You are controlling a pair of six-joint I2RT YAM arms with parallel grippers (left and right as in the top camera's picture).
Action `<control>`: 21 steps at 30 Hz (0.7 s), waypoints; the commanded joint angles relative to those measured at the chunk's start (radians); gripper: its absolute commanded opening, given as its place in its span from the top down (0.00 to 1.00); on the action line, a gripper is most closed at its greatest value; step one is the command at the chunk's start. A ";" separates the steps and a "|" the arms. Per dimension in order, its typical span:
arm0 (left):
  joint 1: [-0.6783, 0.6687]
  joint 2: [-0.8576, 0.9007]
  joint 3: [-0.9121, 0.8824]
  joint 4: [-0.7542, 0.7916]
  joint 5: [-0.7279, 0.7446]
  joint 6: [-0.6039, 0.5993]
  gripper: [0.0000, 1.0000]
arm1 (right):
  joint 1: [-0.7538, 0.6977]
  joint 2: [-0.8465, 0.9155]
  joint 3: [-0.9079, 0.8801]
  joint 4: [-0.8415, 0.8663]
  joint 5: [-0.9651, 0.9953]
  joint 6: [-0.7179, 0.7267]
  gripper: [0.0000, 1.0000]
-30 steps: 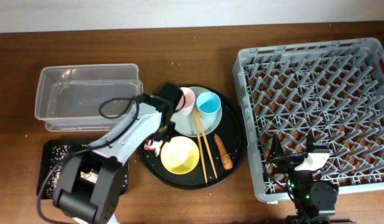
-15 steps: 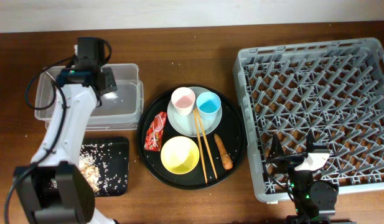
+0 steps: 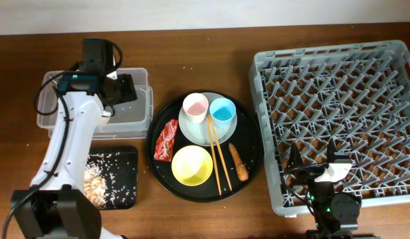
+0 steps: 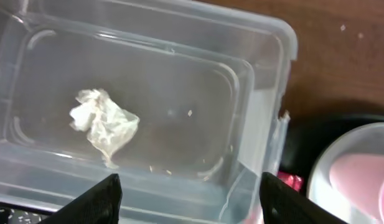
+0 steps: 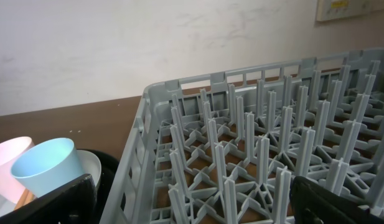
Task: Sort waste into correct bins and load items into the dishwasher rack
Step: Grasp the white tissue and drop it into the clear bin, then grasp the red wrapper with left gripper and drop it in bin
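Note:
A crumpled white tissue (image 4: 104, 124) lies loose on the floor of the clear tub (image 4: 254, 81). My left gripper (image 4: 190, 194) hangs open above it, with nothing between its fingers. In the overhead view the left gripper (image 3: 122, 91) is over the right half of the clear tub (image 3: 58, 113). A red wrapper (image 3: 167, 140) and a carrot-like stick (image 3: 238, 162) lie on the round tray. The black bin (image 3: 125, 159) holds scraps. The pink cup (image 3: 195, 106) and the blue cup (image 3: 222, 110) stand on the plate (image 3: 222, 132), with chopsticks (image 3: 218, 159) and the yellow bowl (image 3: 192, 165) nearby. My right gripper (image 5: 192, 205) is open at the rack's (image 3: 337, 99) front left corner.
The large round black tray (image 3: 252, 143) sits between the tub and the rack and carries the dishes. The rack's upright pegs (image 5: 260, 143) stand right in front of the right gripper. The table's back edge meets a pale wall.
My left arm swung from the round tray over to the clear tub. Its gripper opened and the tissue dropped into the tub. The right arm has not moved.

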 commanded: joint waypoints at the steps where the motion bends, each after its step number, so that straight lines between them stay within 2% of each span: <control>1: -0.058 -0.011 0.010 -0.055 0.024 -0.002 0.30 | -0.008 -0.008 -0.007 -0.001 -0.002 0.003 0.02; 5: -0.169 -0.011 0.010 -0.143 0.024 -0.002 0.31 | -0.008 -0.008 -0.007 -0.001 -0.002 0.003 0.02; 8: -0.271 -0.011 0.009 -0.206 0.023 -0.002 0.36 | -0.008 -0.008 -0.007 -0.001 -0.002 0.003 0.02; 12: -0.341 -0.011 -0.007 -0.224 0.023 -0.004 0.40 | -0.008 -0.008 -0.007 -0.001 -0.002 0.003 0.02; 15: -0.347 -0.011 -0.062 -0.192 0.019 -0.065 0.39 | -0.008 -0.008 -0.007 -0.001 -0.002 0.003 0.02; 16: -0.347 -0.011 -0.078 -0.180 0.021 -0.077 0.38 | -0.008 -0.008 -0.007 -0.001 -0.002 0.003 0.02; 17: -0.347 -0.011 -0.102 -0.162 0.029 -0.085 0.21 | -0.008 -0.008 -0.007 -0.001 -0.002 0.003 0.02; 18: -0.348 -0.011 -0.129 -0.145 0.055 -0.085 0.22 | -0.008 -0.008 -0.007 -0.001 -0.002 0.003 0.01; 19: -0.351 -0.011 -0.151 -0.136 0.066 -0.085 0.37 | -0.008 -0.008 -0.007 -0.001 -0.002 0.003 0.02; 20: -0.355 -0.011 -0.177 -0.122 0.065 -0.085 0.46 | -0.008 -0.008 -0.007 -0.001 -0.002 0.003 0.02; 21: -0.360 -0.011 -0.198 -0.107 0.064 -0.085 0.47 | -0.008 -0.008 -0.007 -0.001 -0.002 0.003 0.02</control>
